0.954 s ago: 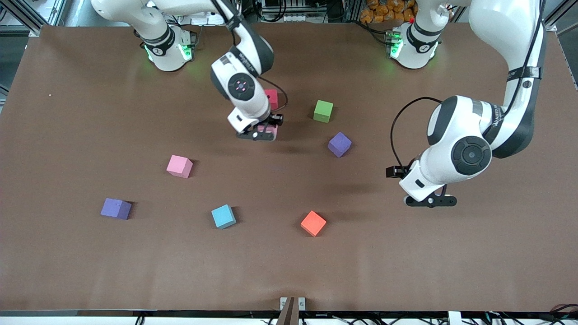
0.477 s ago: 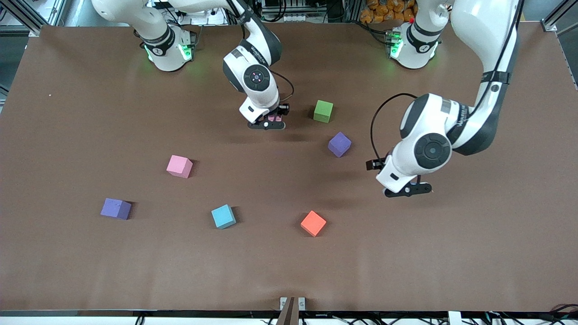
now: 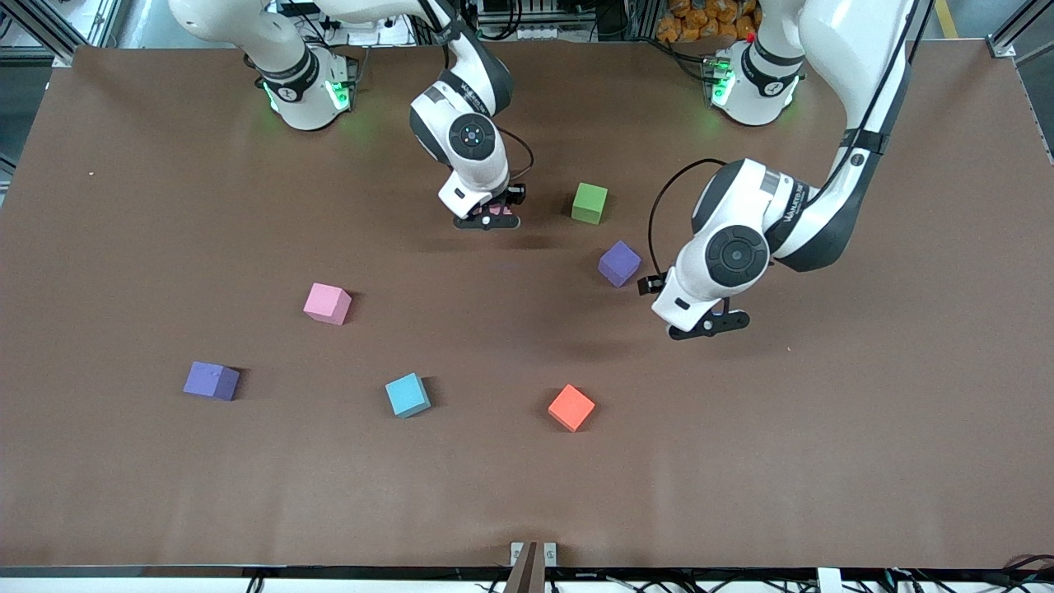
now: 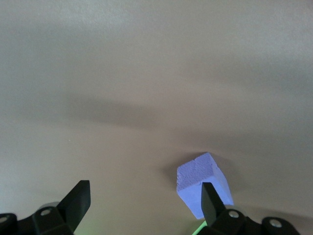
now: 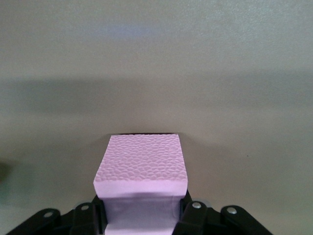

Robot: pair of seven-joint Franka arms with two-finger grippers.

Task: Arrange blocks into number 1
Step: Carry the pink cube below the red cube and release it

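**Right gripper clamps a pink block; left gripper hangs spread by a purple one**

Right gripper (image 3: 487, 221) sits low over the middle of the desk, toward the robots' edge, its fingers closed on a pink block (image 5: 142, 169) that fills the gap between them in the right wrist view. The red cube cannot be seen under this arm.

Left gripper (image 3: 708, 324) hangs with its fingers (image 4: 76, 200) spread wide and nothing between them, over bare desk beside the purple block (image 3: 619, 263). In the left wrist view that block (image 4: 203, 184) sits close by one fingertip; I cannot tell whether they touch.

Out from there, the green block (image 3: 589, 203) lies just beside the right gripper, toward the left arm's end, and a little farther from the front camera than the purple block. A second pink block (image 3: 327, 303) rests alone toward the right arm's end, with open brown surface all round it. Nearer the front edge, well apart from one another, lie a second purple cube (image 3: 212, 380), the cyan cube (image 3: 408, 394) and the orange cube (image 3: 571, 407).

The desk (image 3: 865, 461) is bare along its front edge and at the left arm's end, and no cube lies near any edge or corner.
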